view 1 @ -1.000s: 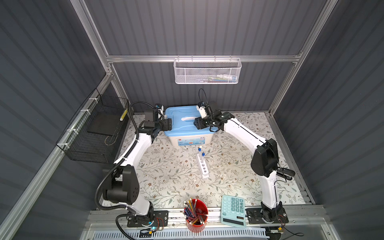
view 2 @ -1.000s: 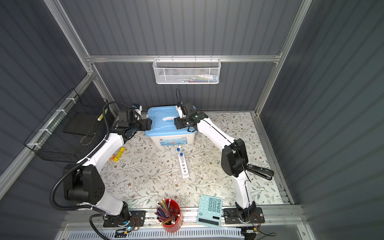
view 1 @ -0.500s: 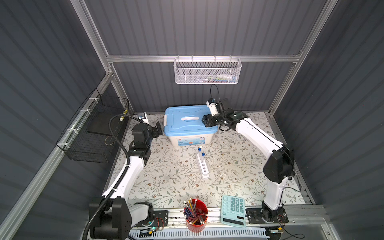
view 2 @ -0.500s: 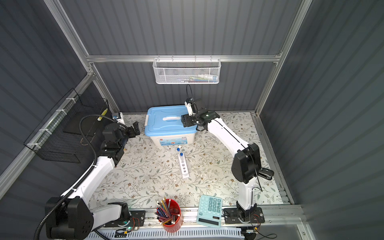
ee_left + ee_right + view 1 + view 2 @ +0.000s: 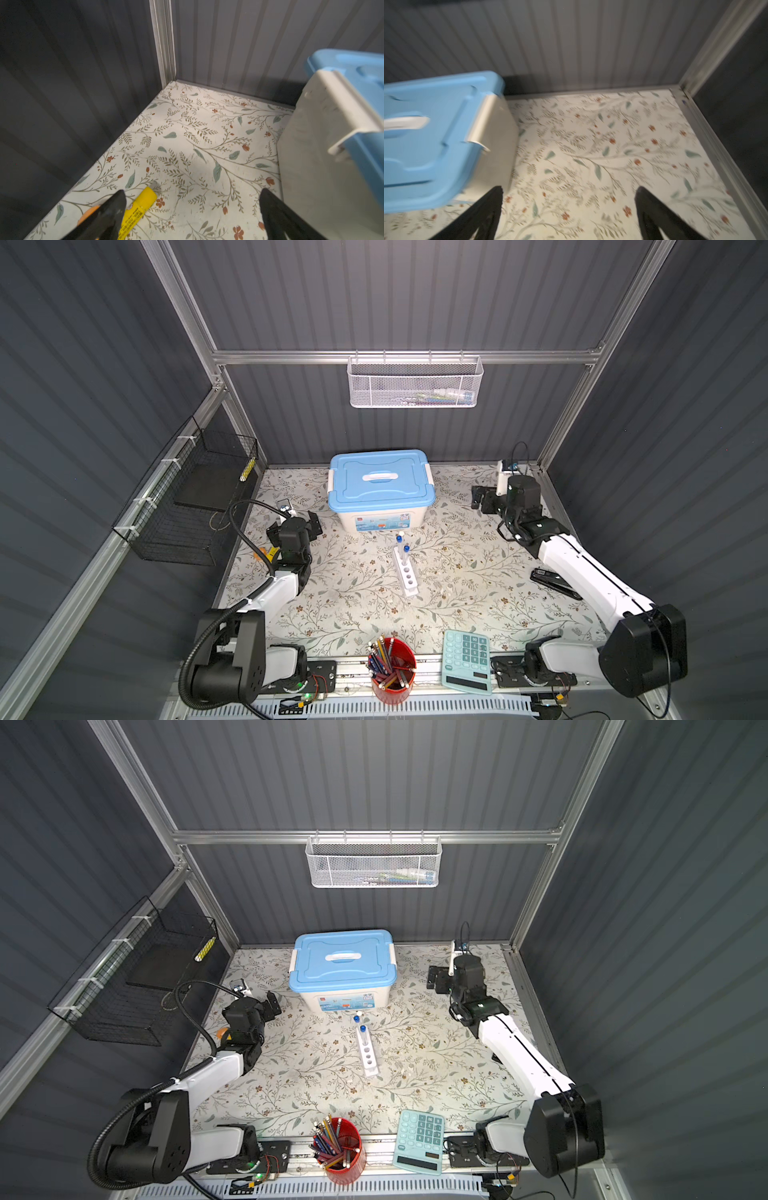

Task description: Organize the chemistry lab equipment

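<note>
Left pincer [image 5: 192, 193] wide, beside bin [image 5: 322, 166]

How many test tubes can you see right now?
2. The far tube stands in the rack at its end by the box; the near tube in the next hole. Others may hide inside the box.

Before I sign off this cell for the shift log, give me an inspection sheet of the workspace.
Surface: floral mat, no spills seen.
Job's things: test tubes upright in white rack; blue-lidded box shut behind it.
Clutter: red pencil cup and calculator at front edge; yellow stick at mat's left edge.
Tools: left tool and right tool open, empty.
Cables: black hose loops beside left arm.
Surroundings: white mesh basket on back wall; black wire basket on left wall.
</note>
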Controlling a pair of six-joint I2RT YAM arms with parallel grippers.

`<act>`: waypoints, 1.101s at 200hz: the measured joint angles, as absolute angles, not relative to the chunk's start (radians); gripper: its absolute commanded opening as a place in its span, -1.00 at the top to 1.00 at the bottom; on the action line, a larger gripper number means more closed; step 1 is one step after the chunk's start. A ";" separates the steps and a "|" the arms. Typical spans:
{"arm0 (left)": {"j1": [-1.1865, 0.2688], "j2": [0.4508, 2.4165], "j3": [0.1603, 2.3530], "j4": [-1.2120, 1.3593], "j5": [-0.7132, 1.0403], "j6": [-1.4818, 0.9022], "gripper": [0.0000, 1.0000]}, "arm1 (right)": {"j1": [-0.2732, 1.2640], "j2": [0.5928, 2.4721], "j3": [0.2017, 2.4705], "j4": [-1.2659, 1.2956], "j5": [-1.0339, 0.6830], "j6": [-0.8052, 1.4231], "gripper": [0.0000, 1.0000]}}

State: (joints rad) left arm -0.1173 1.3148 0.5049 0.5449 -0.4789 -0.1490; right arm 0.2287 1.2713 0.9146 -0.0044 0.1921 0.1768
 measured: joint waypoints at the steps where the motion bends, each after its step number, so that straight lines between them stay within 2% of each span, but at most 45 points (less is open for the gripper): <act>1: -0.117 1.316 0.503 0.547 -0.480 -0.149 -0.99 | 0.226 1.269 0.908 -0.001 0.194 0.177 -0.98; 50: -0.118 1.451 0.427 0.702 -0.497 -0.088 -0.99 | 0.073 1.230 0.609 0.193 0.348 0.202 -0.98; 77: -0.118 1.521 0.427 0.757 -0.485 -0.077 -0.99 | 0.049 1.232 0.487 0.353 0.380 0.173 -0.98; 137: -0.118 1.699 0.366 1.011 -0.394 -0.022 -0.99 | 0.035 1.312 0.306 0.794 0.358 0.077 -0.98; 187: -0.118 1.715 0.420 0.989 -0.288 0.020 -1.00 | 0.035 1.474 0.205 1.105 0.289 0.035 -0.98; 220: -0.105 1.715 0.450 0.951 -0.254 0.023 -1.00 | 0.035 1.481 0.200 1.177 0.264 0.022 -0.98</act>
State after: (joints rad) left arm -0.1055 1.7153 0.4500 0.9512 -0.2543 0.0227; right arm 0.0353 1.4807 0.2001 1.1770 0.2638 0.0216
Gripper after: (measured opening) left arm 0.998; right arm 0.992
